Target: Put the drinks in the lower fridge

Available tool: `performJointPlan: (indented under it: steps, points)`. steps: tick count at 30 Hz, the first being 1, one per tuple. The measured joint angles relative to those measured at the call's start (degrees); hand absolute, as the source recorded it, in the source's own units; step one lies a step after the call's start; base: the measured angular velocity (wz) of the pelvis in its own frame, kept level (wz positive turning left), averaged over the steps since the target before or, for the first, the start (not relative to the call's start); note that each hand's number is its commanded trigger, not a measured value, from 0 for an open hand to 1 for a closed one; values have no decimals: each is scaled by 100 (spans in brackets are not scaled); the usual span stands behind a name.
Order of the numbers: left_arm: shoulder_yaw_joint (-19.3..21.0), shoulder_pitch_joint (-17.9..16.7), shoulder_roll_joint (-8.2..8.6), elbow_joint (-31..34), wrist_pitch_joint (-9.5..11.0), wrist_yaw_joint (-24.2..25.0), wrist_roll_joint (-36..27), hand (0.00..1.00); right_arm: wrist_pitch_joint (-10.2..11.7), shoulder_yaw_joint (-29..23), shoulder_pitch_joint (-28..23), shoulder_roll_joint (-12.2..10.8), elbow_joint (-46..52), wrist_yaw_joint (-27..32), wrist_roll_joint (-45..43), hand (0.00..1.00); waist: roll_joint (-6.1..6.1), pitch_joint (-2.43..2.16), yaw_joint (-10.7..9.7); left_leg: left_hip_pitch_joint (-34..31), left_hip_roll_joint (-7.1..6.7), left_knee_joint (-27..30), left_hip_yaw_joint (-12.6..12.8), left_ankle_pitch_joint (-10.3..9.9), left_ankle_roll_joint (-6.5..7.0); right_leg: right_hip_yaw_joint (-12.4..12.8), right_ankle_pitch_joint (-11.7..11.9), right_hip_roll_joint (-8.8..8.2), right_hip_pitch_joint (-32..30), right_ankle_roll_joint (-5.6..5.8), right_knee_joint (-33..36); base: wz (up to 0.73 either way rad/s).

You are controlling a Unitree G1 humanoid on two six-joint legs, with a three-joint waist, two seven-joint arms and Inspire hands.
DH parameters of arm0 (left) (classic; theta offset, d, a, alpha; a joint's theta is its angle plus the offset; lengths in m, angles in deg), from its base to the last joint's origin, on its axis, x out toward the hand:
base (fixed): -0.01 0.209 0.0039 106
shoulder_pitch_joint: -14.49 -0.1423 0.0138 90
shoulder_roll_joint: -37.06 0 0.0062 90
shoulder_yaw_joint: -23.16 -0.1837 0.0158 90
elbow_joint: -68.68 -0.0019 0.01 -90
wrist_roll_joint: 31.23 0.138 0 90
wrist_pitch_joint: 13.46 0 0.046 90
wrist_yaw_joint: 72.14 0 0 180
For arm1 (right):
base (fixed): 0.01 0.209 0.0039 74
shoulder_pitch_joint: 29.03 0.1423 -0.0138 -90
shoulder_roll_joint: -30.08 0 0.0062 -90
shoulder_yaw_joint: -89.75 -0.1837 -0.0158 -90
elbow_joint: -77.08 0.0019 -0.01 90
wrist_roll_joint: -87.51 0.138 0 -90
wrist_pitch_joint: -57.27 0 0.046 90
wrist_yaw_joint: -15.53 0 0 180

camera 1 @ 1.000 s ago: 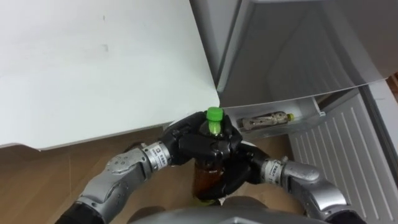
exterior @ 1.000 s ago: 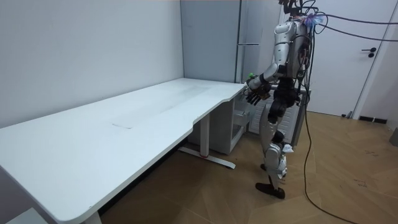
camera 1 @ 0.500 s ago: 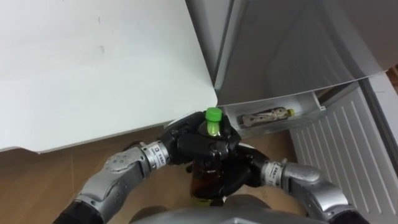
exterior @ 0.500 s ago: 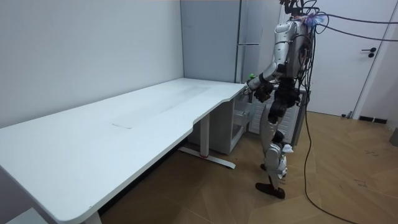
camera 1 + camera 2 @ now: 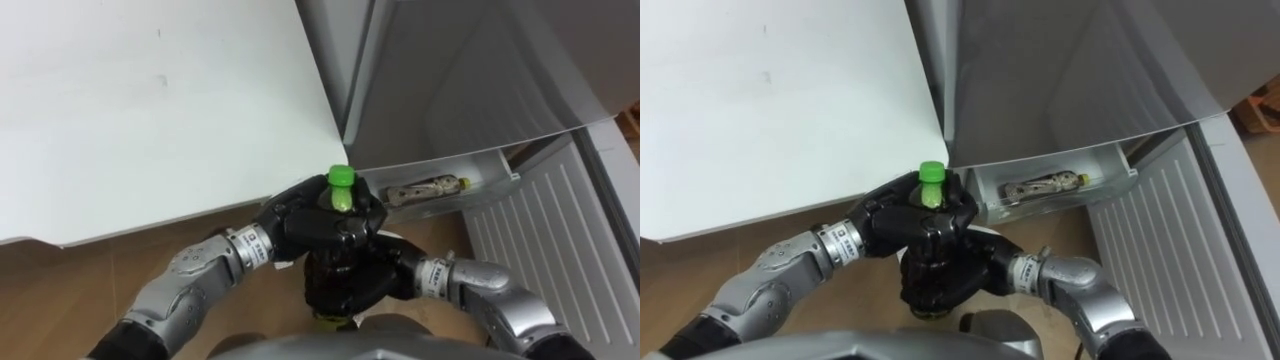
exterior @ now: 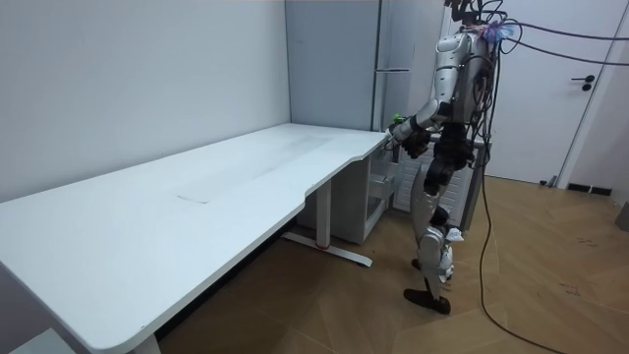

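Note:
A drink bottle with a green cap [image 5: 342, 180] and dark liquid stands upright between my two hands, in front of my chest. My left hand [image 5: 305, 225] is curled round its neck and shoulder. My right hand [image 5: 350, 285] is wrapped round its lower body from the right and hides most of it. In the right eye view the cap [image 5: 931, 172] rises above the left hand [image 5: 902, 226] and the right hand [image 5: 940, 278]. A second bottle [image 5: 430, 187] lies in the white bin [image 5: 500, 172] low in the fridge, just beyond my hands.
The white table [image 5: 150, 100] ends at a corner right above my hands. The grey fridge front [image 5: 470, 80] rises to the right, with a ribbed white panel [image 5: 540, 240] below. In the room view I stand to the right of the table's [image 6: 246, 167] far end, in front of the open fridge [image 6: 393, 59].
My right hand's fingers have gone from spread under the bottle to curled round its lower body. The left hand keeps its hold; the bottle has barely moved.

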Motion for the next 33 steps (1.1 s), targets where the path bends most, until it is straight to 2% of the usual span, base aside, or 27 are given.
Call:
performJointPlan:
  steps: [1,2,10,13,15,22,24,28,31,33]
  points:
    - [4,6,3,0,0,0,-7,22,6,-1,4,-1,0,0,1,100,0,0,-1,-2,0,2,0,-1,0,0,0,0,-1,0,3,0]
    - [10,27,8,0,0,0,-11,0,15,-16,6,-8,0,4,10,100,-1,1,-1,-5,0,8,0,-5,-2,0,0,0,-2,0,5,0]
    - [172,62,-101,383,0,-16,63,0,213,-133,6,18,131,-57,78,100,4,6,-34,-82,3,83,-5,-36,6,-9,0,-1,-57,0,0,0]
    - [370,63,-101,864,0,-71,365,0,358,-282,-11,23,162,-163,240,100,18,4,-32,-145,10,140,-55,-60,7,-72,6,-3,-54,-4,-52,8]
    - [495,65,-94,1147,15,-199,369,0,445,-288,-8,48,141,-170,407,100,31,13,-27,-119,19,133,-74,-62,3,-110,7,-1,-8,-4,-82,7]
    - [687,64,-98,1752,40,-418,393,0,550,-369,-29,50,142,-141,504,100,54,25,-21,-117,20,139,-84,-62,3,-163,7,-11,-1,-4,-85,0]
    - [755,65,-98,1959,40,-424,395,0,667,-437,-42,52,138,-163,534,100,56,24,-33,-109,19,139,-105,-63,3,-164,8,-11,9,-6,-83,0]
    - [782,65,-98,2211,51,-426,399,0,654,-502,-119,58,-14,-90,521,100,67,23,4,-121,21,188,-124,-64,3,-175,14,-10,32,-16,-71,4]
    - [846,65,-103,2383,52,-426,397,0,659,-505,-146,140,-74,-76,437,100,136,24,-4,-150,23,258,-162,-89,2,-175,20,-6,34,-17,-56,0]
    - [923,66,-82,2996,71,-419,291,0,509,-544,-234,151,-116,-43,283,100,143,26,22,-157,27,265,-178,-89,1,-181,22,1,33,-20,-61,2]
